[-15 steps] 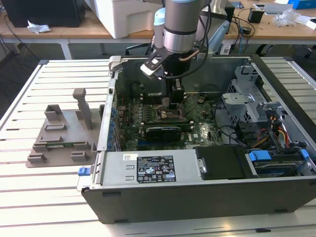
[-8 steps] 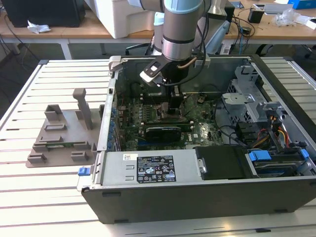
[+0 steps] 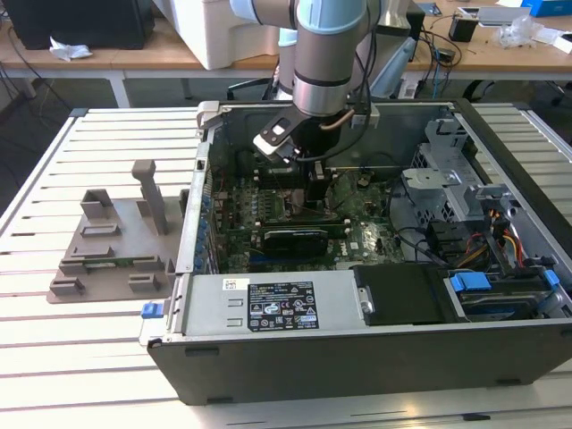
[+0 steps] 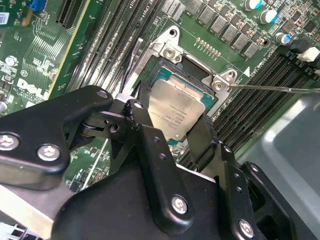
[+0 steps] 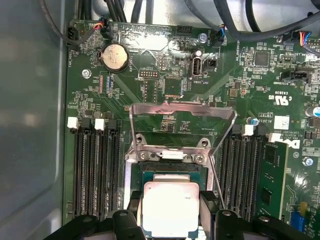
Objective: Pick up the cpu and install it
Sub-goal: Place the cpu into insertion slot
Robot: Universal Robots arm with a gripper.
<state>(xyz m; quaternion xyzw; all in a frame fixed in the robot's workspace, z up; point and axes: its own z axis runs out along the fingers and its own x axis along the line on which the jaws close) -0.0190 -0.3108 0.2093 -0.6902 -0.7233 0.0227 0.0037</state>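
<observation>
At the exterior view's left a grey plastic tray [image 3: 107,259] with upright posts is seen on the slatted desk [image 3: 54,375], near that edge of it. Toward the exterior view's right the open computer case [image 3: 357,357] is laid flat, and the arm [image 3: 326,54] is seen reaching into it over the motherboard [image 3: 357,239]. In the second wrist view the cpu [image 4: 177,112] is seen clamped between the two black fingers [image 4: 145,130] of the gripper [image 4: 167,119], which is set wide on two opposite edges of it. The chip is held over the socket [image 5: 170,172], within its metal frame, with the hinged load plate [image 5: 182,107] raised clear and the thin latch lever [image 4: 275,89] swung out to one side. Whether the chip's underside already touches the socket cannot be told. The main hazard is judged to be a skewed or offset seating. In the second wrist view the chip appears slightly tilted against the frame, and if it were let go so, one corner could be dropped onto the contact field and fine contacts bent. A fingertip could also be caught on the frame, since the fingers are set just beside it, and the chip could be dragged sideways on release. The raised plate could be knocked shut if brushed. The cpu is carried flat, metal lid upward toward the cameras. Being nearly square, it offers no real long axis. Its edges are judged roughly parallel to the frame, the gripped pair facing the banks of memory slots [image 5: 95,175].
</observation>
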